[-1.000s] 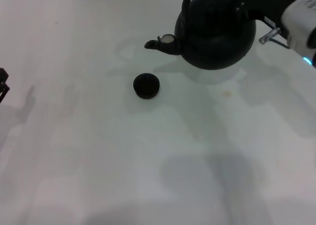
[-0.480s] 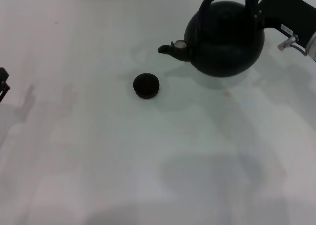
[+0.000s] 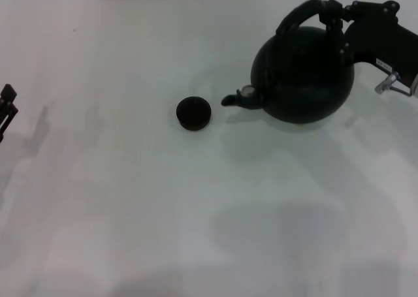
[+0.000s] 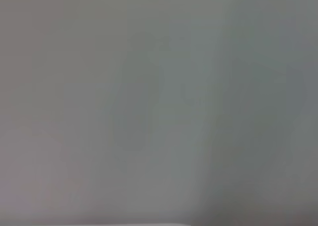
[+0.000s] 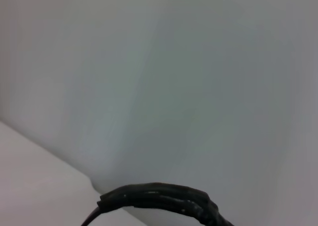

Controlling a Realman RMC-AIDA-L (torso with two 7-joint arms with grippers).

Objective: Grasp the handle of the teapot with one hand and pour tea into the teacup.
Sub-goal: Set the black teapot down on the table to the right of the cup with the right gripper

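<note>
A: Where is the right gripper (image 3: 332, 13), and what does it hold?

B: It is at the far right of the white table (image 3: 196, 212), clamped on the handle (image 3: 302, 15) at its top. The black teapot (image 3: 305, 75) hangs below it and is still just above the table.

A: And the spout?

B: The spout (image 3: 234, 99) points away from the gripper toward the teacup (image 3: 193, 113), stopping just short of it. The cup stands upright, apart from the pot.

A: The other arm?

B: The left gripper (image 3: 6, 108) sits at the table's left edge, well apart; whether it is open I cannot tell.
</note>
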